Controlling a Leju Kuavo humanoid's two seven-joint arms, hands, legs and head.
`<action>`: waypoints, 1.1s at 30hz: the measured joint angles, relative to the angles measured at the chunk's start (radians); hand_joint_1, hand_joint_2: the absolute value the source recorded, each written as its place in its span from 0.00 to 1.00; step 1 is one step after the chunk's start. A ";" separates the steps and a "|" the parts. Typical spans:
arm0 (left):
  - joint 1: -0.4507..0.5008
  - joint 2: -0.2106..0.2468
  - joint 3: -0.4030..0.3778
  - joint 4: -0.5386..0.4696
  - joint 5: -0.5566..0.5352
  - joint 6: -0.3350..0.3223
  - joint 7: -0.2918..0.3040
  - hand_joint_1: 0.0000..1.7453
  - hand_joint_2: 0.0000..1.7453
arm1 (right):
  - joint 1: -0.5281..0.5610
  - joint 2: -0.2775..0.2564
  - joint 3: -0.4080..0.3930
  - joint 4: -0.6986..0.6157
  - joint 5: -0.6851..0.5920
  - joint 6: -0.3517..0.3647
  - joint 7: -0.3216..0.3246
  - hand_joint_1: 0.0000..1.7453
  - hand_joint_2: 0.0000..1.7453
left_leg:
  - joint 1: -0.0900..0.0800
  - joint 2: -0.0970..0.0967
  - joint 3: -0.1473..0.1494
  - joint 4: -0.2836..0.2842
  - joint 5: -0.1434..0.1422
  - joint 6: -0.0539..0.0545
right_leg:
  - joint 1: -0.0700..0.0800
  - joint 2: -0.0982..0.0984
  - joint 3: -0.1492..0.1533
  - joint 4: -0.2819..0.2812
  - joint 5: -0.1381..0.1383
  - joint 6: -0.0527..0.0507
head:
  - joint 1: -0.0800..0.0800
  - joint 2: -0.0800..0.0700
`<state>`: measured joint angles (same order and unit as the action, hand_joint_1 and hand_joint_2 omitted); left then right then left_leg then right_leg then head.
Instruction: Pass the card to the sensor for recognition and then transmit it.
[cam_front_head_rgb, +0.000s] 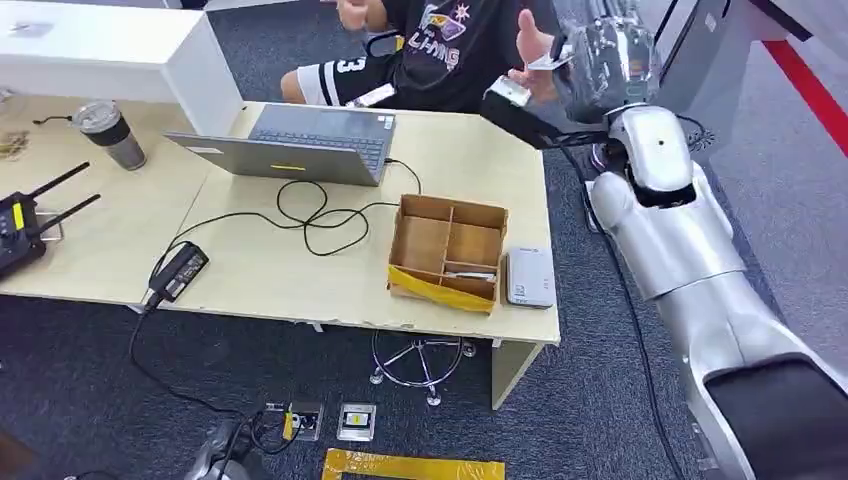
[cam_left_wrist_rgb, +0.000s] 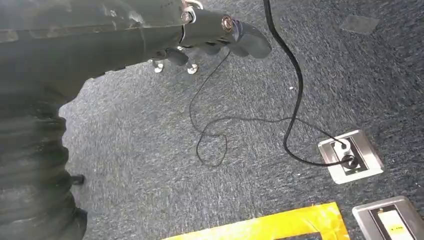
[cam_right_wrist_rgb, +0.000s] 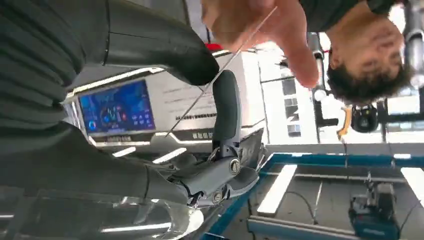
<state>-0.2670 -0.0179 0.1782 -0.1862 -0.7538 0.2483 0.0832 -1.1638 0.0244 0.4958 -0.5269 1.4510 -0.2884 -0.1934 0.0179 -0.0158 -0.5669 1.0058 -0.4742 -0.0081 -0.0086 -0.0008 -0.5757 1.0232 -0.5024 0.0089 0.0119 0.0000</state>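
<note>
Right hand (cam_right_wrist_rgb: 200, 125), pinching card (cam_right_wrist_rgb: 220, 70) edge-on, offered to person's hand (cam_right_wrist_rgb: 260, 25): handover step. Next, presumably: loosen once taken. Left hand (cam_left_wrist_rgb: 220, 35) hangs, seemingly curled, holding nothing.

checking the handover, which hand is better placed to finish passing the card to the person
Right. The right hand is raised toward the person's hand and pinches the card, which that hand already touches. The left hand hangs over the carpet floor.
</note>
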 joint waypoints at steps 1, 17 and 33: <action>0.000 0.000 0.000 0.000 0.000 -0.002 0.000 0.00 1.00 | -0.001 0.002 0.013 0.007 0.024 0.007 0.003 1.00 1.00 | 0.000 0.000 0.000 0.000 0.000 0.000 | 0.000 0.000 0.000 0.000 0.000 0.000 | 0.000 0.000; 0.006 0.003 0.000 0.000 -0.002 -0.008 0.001 0.00 1.00 | -0.011 -0.018 0.164 0.120 0.095 0.094 0.068 0.00 1.00 | 0.000 0.000 0.000 0.000 0.000 0.000 | 0.000 0.001 -0.001 -0.001 0.000 0.000 | 0.000 0.000; 0.011 0.006 -0.001 0.000 -0.032 -0.014 0.014 0.00 1.00 | -0.011 -0.070 0.198 0.166 0.035 0.034 0.128 0.00 1.00 | 0.000 0.000 0.000 0.000 0.000 0.000 | 0.000 0.001 -0.001 -0.001 0.000 0.000 | 0.000 0.000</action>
<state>-0.2560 -0.0114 0.1774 -0.1858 -0.7862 0.2338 0.0977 -1.1745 -0.0454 0.6939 -0.3605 1.4862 -0.2545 -0.0656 0.0177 -0.0156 -0.5664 1.0063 -0.4742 -0.0080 -0.0088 -0.0001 -0.5765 1.0223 -0.5024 0.0090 0.0122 -0.0004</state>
